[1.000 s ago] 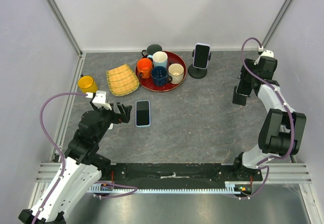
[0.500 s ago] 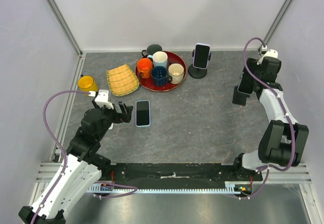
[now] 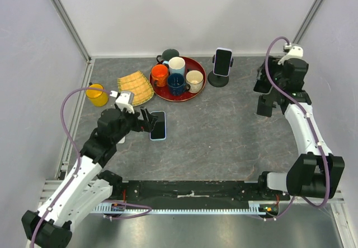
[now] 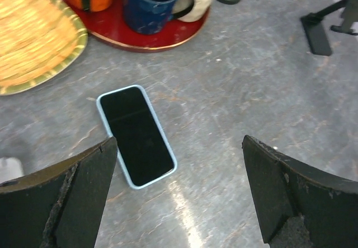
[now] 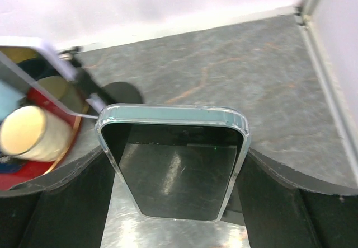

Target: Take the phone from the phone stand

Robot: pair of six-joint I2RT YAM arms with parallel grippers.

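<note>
My right gripper (image 3: 264, 87) is shut on a dark phone in a clear case (image 5: 173, 147) and holds it upright between the fingers (image 5: 61, 197), above a small black stand (image 3: 264, 107) at the right. A second phone (image 3: 222, 61) sits upright on a round-based black stand (image 3: 218, 81) at the back; it also shows in the right wrist view (image 5: 33, 57). A third phone in a pale blue case (image 4: 136, 134) lies flat on the table. My left gripper (image 4: 179, 192) is open and empty, just above that phone.
A red tray (image 3: 163, 93) with several mugs stands at the back centre, with a dark mug (image 3: 169, 54) behind it. A woven basket (image 3: 135, 87) and a yellow mug (image 3: 96, 94) are at the back left. The enclosure walls are close to the right arm.
My right gripper has moved up and back with the clear-cased phone, away from the small black stand. My left gripper has moved right and forward, closer to the flat phone.
</note>
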